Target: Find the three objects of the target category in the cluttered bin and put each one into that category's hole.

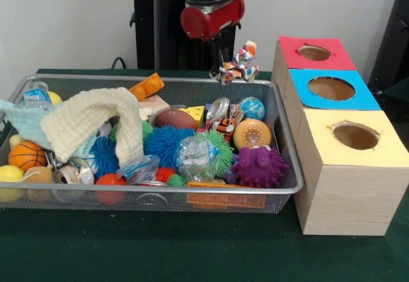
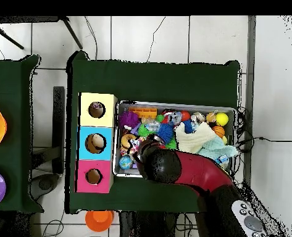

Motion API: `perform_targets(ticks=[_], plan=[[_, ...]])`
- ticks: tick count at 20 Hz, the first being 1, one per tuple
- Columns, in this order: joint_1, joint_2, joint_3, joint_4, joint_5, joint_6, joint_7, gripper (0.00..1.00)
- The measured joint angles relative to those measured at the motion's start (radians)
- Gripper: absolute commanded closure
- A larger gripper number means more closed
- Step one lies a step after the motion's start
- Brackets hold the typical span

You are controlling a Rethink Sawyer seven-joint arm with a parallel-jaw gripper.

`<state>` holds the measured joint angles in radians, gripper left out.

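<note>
Front view: The red and black arm (image 1: 212, 15) descends from the top edge. Its claw (image 1: 222, 64) is clenched on a knotted rope bundle of white, red, orange and blue-green strands (image 1: 239, 64), which hangs above the far rim of the wide, shallow silver wire-mesh bin (image 1: 160, 192), near its right end. The bin rests on the green-covered table (image 1: 192, 250). Inside it lie a cream knitted cloth (image 1: 96, 125), a purple spiky rubber ball (image 1: 259, 165), a blue bristly ball (image 1: 167, 144), a small orange basketball (image 1: 27, 155), a brown toy football (image 1: 176, 118), an orange round toy with a pale ring of dots (image 1: 252, 133) and a small blue-green globe ball (image 1: 252, 108). To the right of the bin stands a row of three wooden boxes, each with a round hole in its coloured top: the yellow-topped box (image 1: 351, 167) nearest the camera, the blue-topped box (image 1: 332, 90) in the middle and the red-topped box (image 1: 314, 53) farthest.

Overhead view: The arm (image 2: 191, 171) reaches from the bottom over the bin (image 2: 176, 103) and hides the claw and part of the bundle. The three boxes stand just beside the bin's left end: yellow (image 2: 97, 110), blue (image 2: 95, 143), red (image 2: 94, 176). An orange round object (image 2: 99, 220) sits on the floor below the table.
</note>
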<state>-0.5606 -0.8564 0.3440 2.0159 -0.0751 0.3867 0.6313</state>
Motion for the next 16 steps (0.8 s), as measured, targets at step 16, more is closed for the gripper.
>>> perform_targets(ticks=[16], plan=[[0.305, 0.062, -0.066, -0.197, 0.207, -0.014, 0.057, 1.00]])
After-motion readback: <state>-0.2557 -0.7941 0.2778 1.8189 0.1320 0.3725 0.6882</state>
